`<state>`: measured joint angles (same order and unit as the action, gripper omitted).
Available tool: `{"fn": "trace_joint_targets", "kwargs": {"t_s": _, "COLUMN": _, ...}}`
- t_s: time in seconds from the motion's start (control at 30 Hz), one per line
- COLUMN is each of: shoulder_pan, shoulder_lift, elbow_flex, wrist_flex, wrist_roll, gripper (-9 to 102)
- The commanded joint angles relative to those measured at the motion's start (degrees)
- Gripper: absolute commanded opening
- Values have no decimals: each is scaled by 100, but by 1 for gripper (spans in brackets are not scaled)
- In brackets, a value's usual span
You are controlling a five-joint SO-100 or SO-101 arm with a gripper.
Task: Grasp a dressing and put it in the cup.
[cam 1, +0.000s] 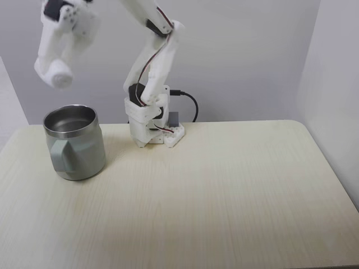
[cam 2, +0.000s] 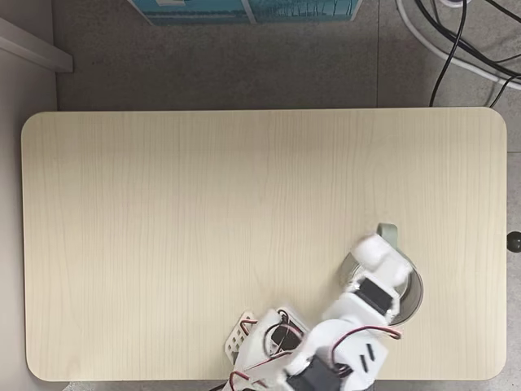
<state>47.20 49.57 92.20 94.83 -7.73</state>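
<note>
Writing or labels cannot be read anywhere in either fixed view; the blue-green box [cam 2: 244, 10] on the floor [cam 2: 203, 65] is cut off by the top edge and shows nothing legible. In a fixed view from the front, the tool [cam 1: 56, 75] hangs in the air at upper left, closed around the dressing [cam 1: 59, 78], a white fuzzy roll that blends with the white plastic fingers, so its outline and long axis are hard to make out; a rounded end seems to face down and toward the camera. It is above the cup [cam 1: 74, 143] and apart from it. The cup stands upright on the pale wood surface [cam 1: 224, 196], handle turned toward the camera, its steel interior showing nothing inside. The upper arm is cut off by the top edge. In a fixed view from above, the tool [cam 2: 376, 251] points toward the top of the picture, over the cup [cam 2: 413, 293], which the arm mostly hides; a sliver of rim and the handle show. The dressing [cam 2: 374, 248] appears as a white lump at the tip, barely separable from the fingers. Black cables [cam 2: 456, 41] lie on the floor at upper right.
</note>
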Motion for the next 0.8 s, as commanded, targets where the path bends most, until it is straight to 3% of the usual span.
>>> {"fn": "trace_joint_targets", "kwargs": {"t_s": 0.0, "shoulder_pan": 220, "shoulder_lift": -519, "elbow_flex": -879, "wrist_flex": -378, "wrist_roll": -246, "gripper": 0}}
{"fn": "trace_joint_targets", "kwargs": {"t_s": 0.43, "shoulder_pan": 1099, "shoulder_lift": -1389, "elbow_flex": -3120, "wrist_flex": -1441, "wrist_roll": -1310, "gripper": 0}}
{"fn": "trace_joint_targets", "kwargs": {"t_s": 0.77, "shoulder_pan": 1283, "shoulder_lift": -2285, "elbow_flex": -3937, "wrist_flex": -1494, "wrist_roll": -1459, "gripper": 2}}
